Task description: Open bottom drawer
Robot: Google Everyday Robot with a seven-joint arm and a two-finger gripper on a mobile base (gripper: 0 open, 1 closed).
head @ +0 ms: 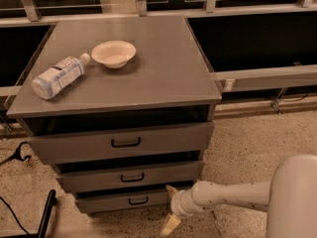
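Two fingers (169,225) splayed well apart, one up and one down: that was your gripper (167,209), low by the floor at the end of the white arm (233,194), holding nothing. It hung at the right end of the bottom drawer (111,202), the lowest of the three fronts. The small black handle (138,200) sat off to its left, not between the fingers.

So your first danger was a plain miss. Had you shut from there, you would have pinched air or the drawer's corner. The upper finger pointed up near the gap under the middle drawer (124,178), and I judged it could snag that lip on a sideways slide. The lower finger looked close to the speckled floor (247,148), so a dip might have scraped it. The handle was thin and shallow, and a poor bite could have slipped off mid-pull.

The fronts looked much alike, and the middle handle (132,177) was just above. A slightly high approach would have taken the wrong drawer. Higher up, the top drawer (119,144) was out of harm's way.

Farthest back, on the cabinet top (163,78), a water bottle (58,77) lay on its side just beside a bowl (114,53). A hard jerk could have set it rolling.
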